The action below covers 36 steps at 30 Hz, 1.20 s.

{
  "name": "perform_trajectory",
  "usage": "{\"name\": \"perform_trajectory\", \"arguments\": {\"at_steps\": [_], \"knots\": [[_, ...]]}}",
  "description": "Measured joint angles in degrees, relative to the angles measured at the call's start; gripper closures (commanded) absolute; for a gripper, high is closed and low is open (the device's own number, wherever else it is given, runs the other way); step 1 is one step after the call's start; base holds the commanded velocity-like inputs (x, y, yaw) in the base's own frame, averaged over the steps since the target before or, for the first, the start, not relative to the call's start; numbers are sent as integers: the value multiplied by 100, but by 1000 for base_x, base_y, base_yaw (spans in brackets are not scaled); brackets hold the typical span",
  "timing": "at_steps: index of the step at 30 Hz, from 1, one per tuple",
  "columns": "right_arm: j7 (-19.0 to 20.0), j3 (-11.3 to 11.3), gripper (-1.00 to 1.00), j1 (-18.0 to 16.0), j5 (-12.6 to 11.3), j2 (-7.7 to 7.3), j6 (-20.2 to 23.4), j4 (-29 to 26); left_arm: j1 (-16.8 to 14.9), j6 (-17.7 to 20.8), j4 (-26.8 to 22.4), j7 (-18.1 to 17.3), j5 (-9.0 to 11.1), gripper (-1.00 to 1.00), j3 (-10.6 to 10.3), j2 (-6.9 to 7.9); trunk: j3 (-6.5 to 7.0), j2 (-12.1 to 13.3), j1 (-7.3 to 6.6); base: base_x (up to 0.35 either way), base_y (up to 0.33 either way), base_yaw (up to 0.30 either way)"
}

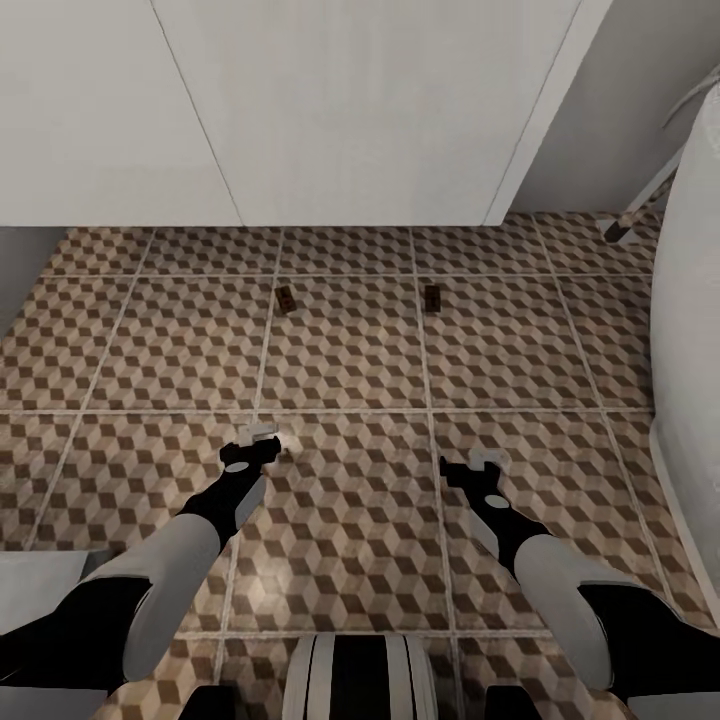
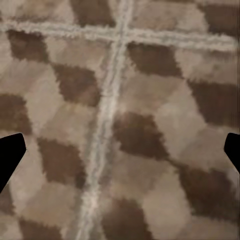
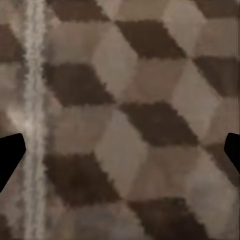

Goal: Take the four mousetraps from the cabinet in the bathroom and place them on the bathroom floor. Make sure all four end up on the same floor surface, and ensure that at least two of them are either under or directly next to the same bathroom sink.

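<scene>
Two mousetraps on the floor [image 1: 350, 350]: left trap [image 1: 287, 298] and right trap [image 1: 432, 298], each flat on the cube-pattern tile, well apart from one another, roughly level in a row. Both lie just out from the foot of a white unit [image 1: 330, 110] that fills the far side of the head view. No basin or tap visible from this angle, so whether this is the sink vanity is a judgement, not a sighting; position fits.

Left gripper [image 1: 252, 447] low over the tile, nearer the robot than the left trap and apart from it. Left wrist view: two dark fingertips [image 2: 11, 152] at the frame edges, spread wide, bare tile and a grout cross between. Released, holding nothing.

Right gripper [image 1: 484, 468] likewise low, short of the right trap. Right wrist view: fingertips [image 3: 11, 152] spread the same way, only tile between. Released, empty.

White curved body [image 1: 695, 330] at the right edge; cannot say what it is.

Progress, as judged: two of four traps down on one floor surface, probably satisfying the beside-the-sink pair if the unit is the vanity. Other two traps and the cabinet not sighted. Remaining: return to cabinet, fetch two, set them on this same tile.
</scene>
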Motion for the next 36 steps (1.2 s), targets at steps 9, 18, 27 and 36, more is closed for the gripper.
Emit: {"name": "perform_trajectory", "arguments": {"at_steps": [9,18,27,36], "knots": [[0,3,-100,0,4,-1,0,0,0,-6,-14,1,-4,-100,2,6,199,12,-23,0,0,0],[4,1,-100,0,11,-12,0,0,0,-8,-20,1,-5,-100,1,8,399,24,-46,0,0,0],[16,3,-100,0,17,-22,7,0,0,-8,-15,-4,-4,-100,1,9,598,36,-70,0,0,0],[8,3,-100,0,14,-19,8,0,0,-8,-12,-20,1,-100,0,9,798,48,-93,0,0,0]]}}
